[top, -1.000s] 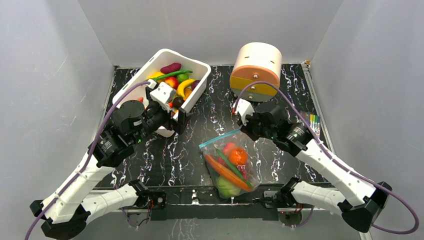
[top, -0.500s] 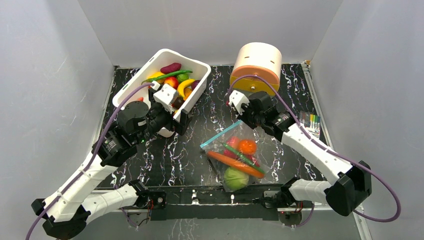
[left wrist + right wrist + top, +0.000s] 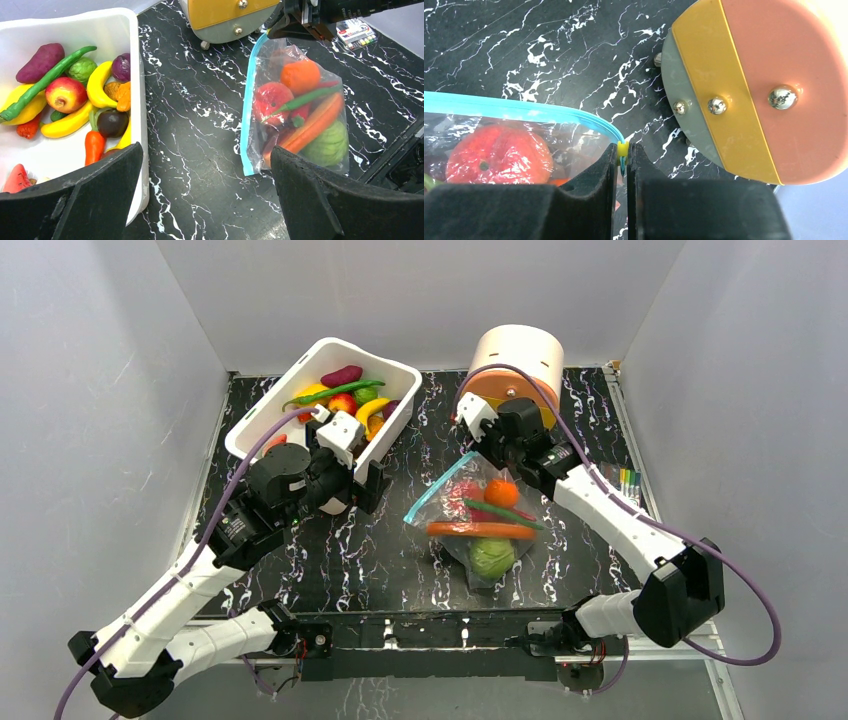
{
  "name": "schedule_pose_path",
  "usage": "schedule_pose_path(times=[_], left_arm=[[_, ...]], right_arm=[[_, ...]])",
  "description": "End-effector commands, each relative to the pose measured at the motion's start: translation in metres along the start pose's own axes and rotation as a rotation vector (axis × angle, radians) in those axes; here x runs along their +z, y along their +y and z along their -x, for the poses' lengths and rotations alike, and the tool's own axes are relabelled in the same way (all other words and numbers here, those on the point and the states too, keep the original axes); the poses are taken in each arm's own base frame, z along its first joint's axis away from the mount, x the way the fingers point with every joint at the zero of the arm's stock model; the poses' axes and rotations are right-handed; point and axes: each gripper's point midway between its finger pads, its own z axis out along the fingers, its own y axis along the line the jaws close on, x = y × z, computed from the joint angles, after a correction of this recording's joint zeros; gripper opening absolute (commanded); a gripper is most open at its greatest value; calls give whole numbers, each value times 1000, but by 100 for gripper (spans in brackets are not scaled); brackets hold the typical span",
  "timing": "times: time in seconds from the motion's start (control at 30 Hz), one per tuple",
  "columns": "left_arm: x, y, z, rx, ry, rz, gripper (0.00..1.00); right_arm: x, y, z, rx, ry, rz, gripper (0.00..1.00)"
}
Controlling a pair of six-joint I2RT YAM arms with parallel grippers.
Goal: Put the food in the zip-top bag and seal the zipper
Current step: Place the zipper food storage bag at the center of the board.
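The zipper [image 3: 524, 107] is being pinched by the right hand [image 3: 622, 156] beside the drawer unit [image 3: 749, 90]. The left hand [image 3: 205, 157] is being held open near the bin [image 3: 131, 50].

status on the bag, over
Left gripper open, empty, beside white bin. Right gripper shut on zipper end. Zip-top bag loaded with food. Round drawer unit close behind.

- Here's the left arm [image 3: 180, 585]: white shell links, round black joints.
- Now the right arm [image 3: 610, 525], same white-and-black build, with a chunky black elbow.
- A purple cable [image 3: 240, 455] trails off each wrist.
- The left end effector [image 3: 210, 200]: two broad matte-black fingers.
- The right end effector [image 3: 622, 165]: black, flat-faced fingers with a soft-looking finish.
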Motion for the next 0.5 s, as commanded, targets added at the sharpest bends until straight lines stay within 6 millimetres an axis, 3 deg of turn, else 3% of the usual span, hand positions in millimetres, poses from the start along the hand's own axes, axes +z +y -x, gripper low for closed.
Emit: schedule_pose_path(times=[0.0, 0.3, 0.47], left_arm=[[-1, 0, 5, -22, -22, 0, 98], [1, -2, 6, -62, -28, 0, 98], [5, 12, 13, -112, -32, 93, 98]], right_arm=[[-18, -35, 55, 4, -174, -108, 10], [-57, -32, 78, 116, -254, -72, 50], [-92, -26, 86, 211, -304, -54, 85]])
